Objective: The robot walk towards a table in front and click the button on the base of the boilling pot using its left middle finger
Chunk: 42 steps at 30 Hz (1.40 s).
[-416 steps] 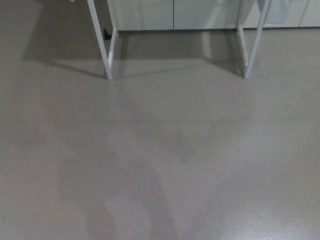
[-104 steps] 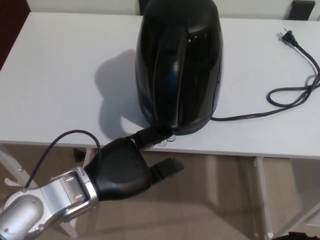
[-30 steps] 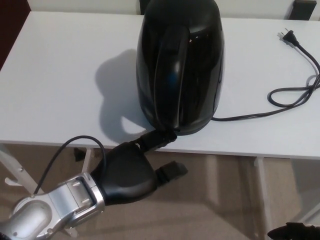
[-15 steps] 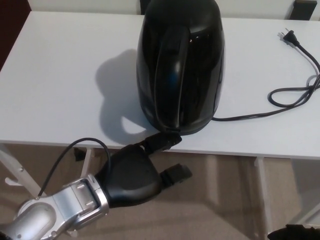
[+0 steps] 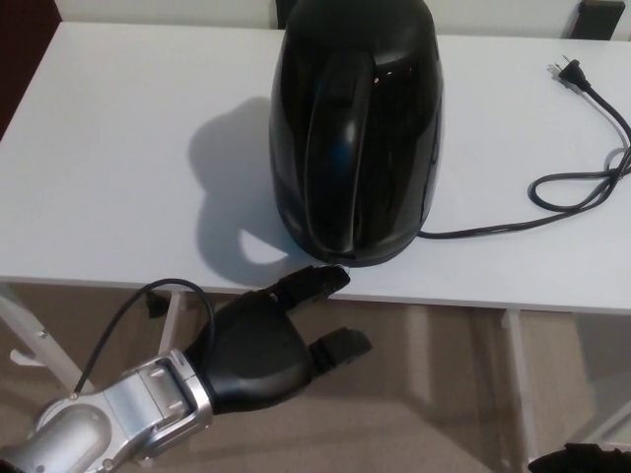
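A white surface (image 5: pixel 108 148) fills most of the head view, with beige floor (image 5: pixel 434 394) showing below its near edge. On the surface, close to that near edge and a little right of centre, stands a glossy black electric kettle (image 5: pixel 357 128) with its handle facing the camera; its shadow falls to the left. A black power cord (image 5: pixel 562 202) runs from the kettle's base off to the right, loops, and ends in a plug (image 5: pixel 564 67) lying unplugged near the far right corner.

The left robot hand (image 5: pixel 271 340) reaches in from the lower left on a silver forearm (image 5: pixel 108 429). It holds nothing and its fingers are spread: one finger (image 5: pixel 314 283) stretches toward the foot of the kettle, its tip just at the base beneath the handle, while the thumb (image 5: pixel 338 347) points right below the surface edge. The button itself cannot be made out.

At the bottom right corner a dark shape barely shows; I cannot tell what it is.
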{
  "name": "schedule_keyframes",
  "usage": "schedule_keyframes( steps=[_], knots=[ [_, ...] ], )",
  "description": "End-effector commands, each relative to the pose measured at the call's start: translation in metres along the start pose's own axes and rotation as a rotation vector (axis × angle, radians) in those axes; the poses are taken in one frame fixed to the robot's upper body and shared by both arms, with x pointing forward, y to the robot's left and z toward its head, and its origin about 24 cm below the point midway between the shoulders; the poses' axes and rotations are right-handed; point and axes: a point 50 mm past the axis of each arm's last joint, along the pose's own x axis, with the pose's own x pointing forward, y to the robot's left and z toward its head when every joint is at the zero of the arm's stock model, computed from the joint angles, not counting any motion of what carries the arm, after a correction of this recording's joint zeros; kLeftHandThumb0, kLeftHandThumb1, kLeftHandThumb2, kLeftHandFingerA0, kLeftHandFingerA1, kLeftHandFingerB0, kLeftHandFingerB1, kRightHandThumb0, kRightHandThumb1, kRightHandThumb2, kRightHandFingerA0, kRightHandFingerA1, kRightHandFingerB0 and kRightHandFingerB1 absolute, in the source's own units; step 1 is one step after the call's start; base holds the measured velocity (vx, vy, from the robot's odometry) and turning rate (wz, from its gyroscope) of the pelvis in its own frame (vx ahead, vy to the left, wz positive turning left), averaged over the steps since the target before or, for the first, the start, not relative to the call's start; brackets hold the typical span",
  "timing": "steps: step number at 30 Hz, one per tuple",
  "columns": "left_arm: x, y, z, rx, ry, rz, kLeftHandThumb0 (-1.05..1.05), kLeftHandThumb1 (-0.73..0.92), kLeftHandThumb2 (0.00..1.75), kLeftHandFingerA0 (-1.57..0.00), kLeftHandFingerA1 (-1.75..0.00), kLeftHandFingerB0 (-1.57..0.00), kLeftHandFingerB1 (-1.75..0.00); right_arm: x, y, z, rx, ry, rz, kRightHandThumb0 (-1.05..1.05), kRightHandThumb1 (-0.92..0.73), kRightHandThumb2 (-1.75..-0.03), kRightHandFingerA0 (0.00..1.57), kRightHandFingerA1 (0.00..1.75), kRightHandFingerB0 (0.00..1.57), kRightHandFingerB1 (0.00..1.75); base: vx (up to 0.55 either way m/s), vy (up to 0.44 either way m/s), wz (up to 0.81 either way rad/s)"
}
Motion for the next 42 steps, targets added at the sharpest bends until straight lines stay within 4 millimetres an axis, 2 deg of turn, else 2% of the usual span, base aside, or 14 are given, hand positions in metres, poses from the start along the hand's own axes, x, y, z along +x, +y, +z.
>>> schedule_keyframes(
  steps=[1, 3, 5, 9, 10, 13, 14, 16, 18, 20, 21, 27, 28, 42],
  knots=[
    [-0.002, -0.003, -0.001, 0.023, 0.018, -0.012, -0.47, 0.55, 0.58, -0.21, -0.29, -0.17, -0.28, -0.004, -0.004, -0.004, 0.000, 0.010, -0.002, -0.49, -0.65, -0.61, 0.80, 0.45, 0.59, 0.38, 0.00, 0.000, 0.00],
    [-0.003, -0.005, 0.000, 0.006, 0.016, -0.015, -0.27, 0.40, 0.93, -0.06, -0.50, -0.06, -0.49, -0.004, -0.003, -0.004, -0.002, 0.009, -0.004, -0.50, -0.65, -0.61, 0.80, 0.47, 0.59, 0.39, 0.00, 0.000, 0.00],
    [-0.003, -0.006, 0.000, 0.004, 0.016, -0.015, -0.47, 0.55, 0.58, -0.20, -0.28, -0.16, -0.27, -0.003, -0.004, -0.003, -0.004, 0.006, -0.005, -0.49, -0.64, -0.61, 0.80, 0.46, 0.60, 0.39, 0.00, 0.000, 0.00],
    [-0.002, -0.008, 0.003, 0.002, 0.018, -0.042, -0.54, 0.51, 0.69, -0.14, -0.34, -0.14, -0.34, -0.004, -0.004, -0.003, -0.002, 0.006, -0.002, -0.50, -0.64, -0.61, 0.81, 0.47, 0.60, 0.39, 0.00, 0.000, 0.00],
    [-0.002, -0.011, 0.007, -0.003, 0.011, -0.072, -0.31, 0.45, 0.97, 0.00, -0.48, 0.00, -0.47, -0.006, -0.002, -0.005, 0.004, 0.008, 0.002, -0.49, -0.64, -0.61, 0.80, 0.47, 0.60, 0.39, 0.00, 0.000, 0.00],
    [-0.003, -0.015, 0.013, -0.018, 0.000, -0.096, -0.31, 0.46, 0.97, 0.00, -0.48, 0.00, -0.47, -0.007, -0.001, -0.006, 0.009, 0.006, 0.002, -0.49, -0.63, -0.60, 0.78, 0.45, 0.61, 0.39, 0.00, 0.000, 0.00],
    [-0.004, -0.017, 0.016, -0.028, -0.005, -0.081, -0.51, 0.56, 0.58, -0.20, -0.28, -0.18, -0.27, -0.007, -0.001, -0.006, 0.007, 0.007, 0.003, -0.49, -0.63, -0.60, 0.79, 0.46, 0.61, 0.39, 0.00, 0.000, 0.00],
    [-0.007, -0.024, 0.023, -0.045, -0.019, -0.108, -0.31, 0.42, 0.95, 0.00, -0.48, 0.00, -0.47, -0.008, 0.001, -0.007, -0.002, 0.011, 0.010, -0.50, -0.64, -0.61, 0.78, 0.44, 0.60, 0.39, 0.00, 0.000, 0.00],
    [-0.009, -0.027, 0.028, -0.056, -0.034, -0.112, -0.52, 0.56, 0.58, -0.20, -0.28, -0.18, -0.27, -0.011, 0.004, -0.009, -0.008, 0.011, 0.017, -0.49, -0.65, -0.61, 0.76, 0.43, 0.60, 0.39, 0.00, 0.000, 0.00],
    [-0.009, -0.029, 0.030, -0.062, -0.040, -0.101, -0.51, 0.55, 0.57, -0.21, -0.28, -0.19, -0.28, -0.010, 0.003, -0.008, -0.016, 0.016, 0.018, -0.50, -0.65, -0.61, 0.77, 0.43, 0.59, 0.38, 0.00, 0.000, 0.00],
    [-0.009, -0.029, 0.031, -0.064, -0.040, -0.096, -0.28, 0.38, 0.93, -0.06, -0.50, -0.06, -0.49, -0.010, 0.002, -0.008, -0.016, 0.018, 0.020, -0.50, -0.66, -0.61, 0.77, 0.43, 0.59, 0.38, 0.00, 0.000, 0.00],
    [-0.011, -0.033, 0.033, -0.090, -0.043, -0.102, -0.28, 0.39, 0.93, -0.06, -0.50, -0.06, -0.49, -0.011, 0.002, -0.008, -0.029, 0.025, 0.023, -0.49, -0.66, -0.61, 0.79, 0.44, 0.59, 0.38, 0.00, 0.000, 0.00],
    [-0.013, -0.032, 0.035, -0.090, -0.047, -0.110, -0.50, 0.54, 0.57, -0.20, -0.28, -0.18, -0.27, -0.012, 0.002, -0.009, -0.028, 0.025, 0.025, -0.49, -0.66, -0.61, 0.79, 0.44, 0.59, 0.38, 0.00, 0.000, 0.00],
    [-0.061, -0.047, 0.057, -0.170, -0.047, -0.149, -0.51, 0.56, 0.69, -0.15, -0.34, -0.15, -0.34, -0.013, 0.006, -0.013, -0.017, 0.033, 0.032, -0.49, -0.65, -0.61, 0.78, 0.44, 0.60, 0.39, 0.00, 0.000, 0.00]
  ],
)
